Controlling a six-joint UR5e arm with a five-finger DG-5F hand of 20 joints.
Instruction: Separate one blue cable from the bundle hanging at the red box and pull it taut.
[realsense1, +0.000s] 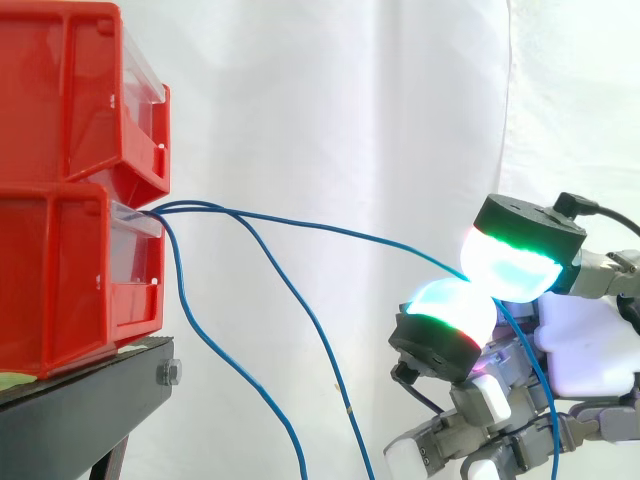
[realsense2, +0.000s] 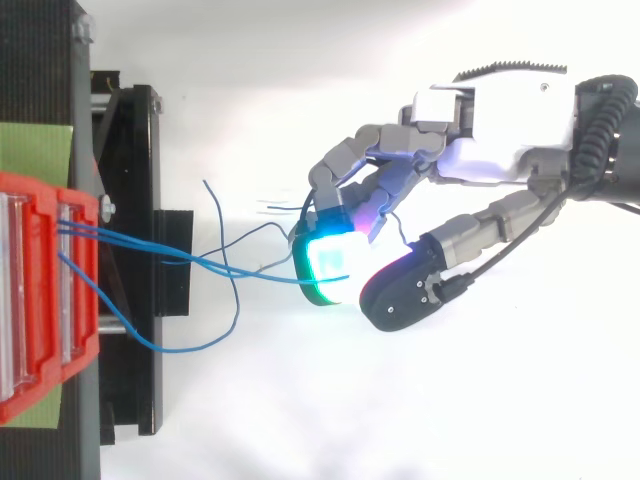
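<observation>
Hand pinches one blue cable between two glowing pads, well out from the red box. Separation looks done; other cables hang loose. The held span sags slightly, so tautening is judged unfinished.

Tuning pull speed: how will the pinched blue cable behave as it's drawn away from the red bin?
Probably floppy and light: the pinched blue cable curves loosely from the red bin, and the other cables droop. Being thin, it may slip between the hand's rounded pads.
</observation>
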